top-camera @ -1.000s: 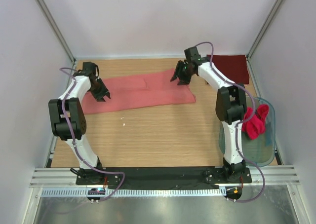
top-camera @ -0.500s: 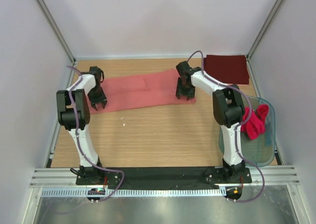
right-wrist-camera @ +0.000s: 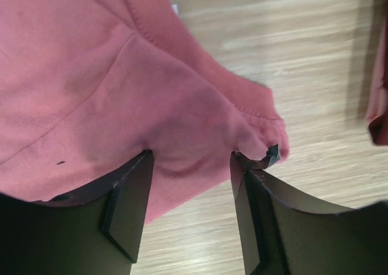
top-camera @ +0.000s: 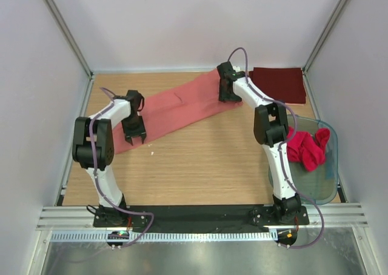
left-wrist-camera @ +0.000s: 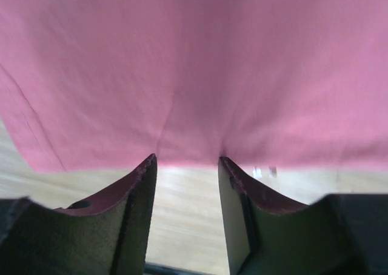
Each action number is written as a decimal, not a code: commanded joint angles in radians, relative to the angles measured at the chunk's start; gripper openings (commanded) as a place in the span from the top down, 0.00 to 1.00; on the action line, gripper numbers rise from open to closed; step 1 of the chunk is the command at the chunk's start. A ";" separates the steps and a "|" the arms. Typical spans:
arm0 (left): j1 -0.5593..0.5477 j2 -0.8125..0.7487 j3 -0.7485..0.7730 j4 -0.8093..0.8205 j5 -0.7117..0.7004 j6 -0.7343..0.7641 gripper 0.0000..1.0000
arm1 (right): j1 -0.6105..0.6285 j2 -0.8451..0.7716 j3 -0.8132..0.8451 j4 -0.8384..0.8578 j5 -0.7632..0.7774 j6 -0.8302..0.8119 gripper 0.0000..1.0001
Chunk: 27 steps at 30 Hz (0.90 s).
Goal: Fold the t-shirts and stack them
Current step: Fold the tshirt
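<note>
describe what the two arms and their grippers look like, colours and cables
Both arms have white link shells with black joint housings. A thin purple-grey cable loops along each. The left gripper and right gripper are black, with dark, flat, wedge-shaped fingers.

Salmon-pink t-shirt [right-wrist-camera: 121, 87] bunched between the right claw's [right-wrist-camera: 191, 160] parted fingers over wooden table [right-wrist-camera: 291, 63].

shirt [top-camera: 176, 108] between both claws

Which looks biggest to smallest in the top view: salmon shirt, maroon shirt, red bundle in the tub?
1. salmon-pink t-shirt, spread in a long diagonal band
2. folded dark maroon t-shirt
3. bright red t-shirts crumpled in the plastic tub, clearly smallest as bunched
</note>
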 commanded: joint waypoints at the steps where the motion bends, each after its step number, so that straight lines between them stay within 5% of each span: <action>1: 0.000 -0.157 -0.032 0.002 0.074 -0.042 0.52 | -0.006 -0.065 0.118 -0.047 -0.022 -0.036 0.38; 4: 0.001 -0.214 0.017 0.000 0.048 0.007 0.46 | -0.005 -0.171 0.144 -0.082 -0.062 -0.015 0.23; 12: 0.003 -0.031 0.186 -0.101 -0.007 0.147 0.49 | -0.006 -0.444 0.116 -0.267 -0.123 0.011 0.21; 21: -0.034 0.079 0.091 -0.047 0.004 0.121 0.51 | -0.008 -0.926 -0.432 -0.244 -0.179 0.054 0.21; 27: -0.094 0.100 0.002 -0.018 0.025 0.087 0.51 | -0.006 -1.116 -0.602 -0.244 -0.203 0.105 0.21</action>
